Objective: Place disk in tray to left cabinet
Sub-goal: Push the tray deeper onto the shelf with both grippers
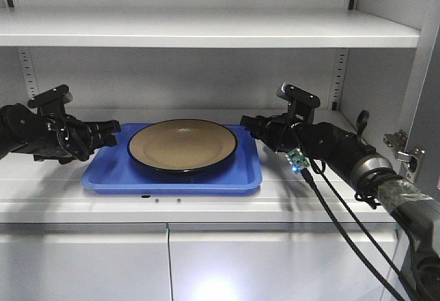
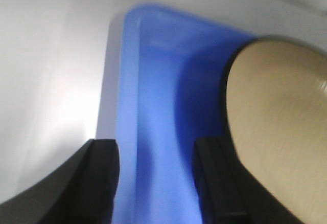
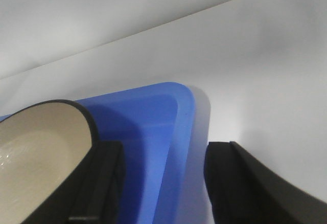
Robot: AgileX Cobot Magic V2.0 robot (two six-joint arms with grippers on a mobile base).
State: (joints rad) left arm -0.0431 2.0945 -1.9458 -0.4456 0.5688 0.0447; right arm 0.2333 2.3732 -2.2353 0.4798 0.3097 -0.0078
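Observation:
The tan disk (image 1: 182, 144) with its black rim lies flat in the middle of the blue tray (image 1: 110, 174). The tray rests on a shelf (image 1: 309, 194) of the left cabinet. My left gripper (image 1: 113, 131) is at the tray's left edge. In the left wrist view it (image 2: 156, 180) is open, one finger on each side of the tray's rim (image 2: 130, 81), with the disk (image 2: 281, 111) to the right. My right gripper (image 1: 246, 124) is at the tray's right edge, open (image 3: 163, 183) astride the rim (image 3: 179, 121), with the disk (image 3: 41, 147) to the left.
An upper shelf (image 1: 206, 29) runs close above the arms. Perforated uprights (image 1: 338, 74) stand at the back. At the right are the side door and its hinge (image 1: 402, 146). Black cables (image 1: 344, 225) hang from the right arm. The lower doors (image 1: 172, 260) are closed.

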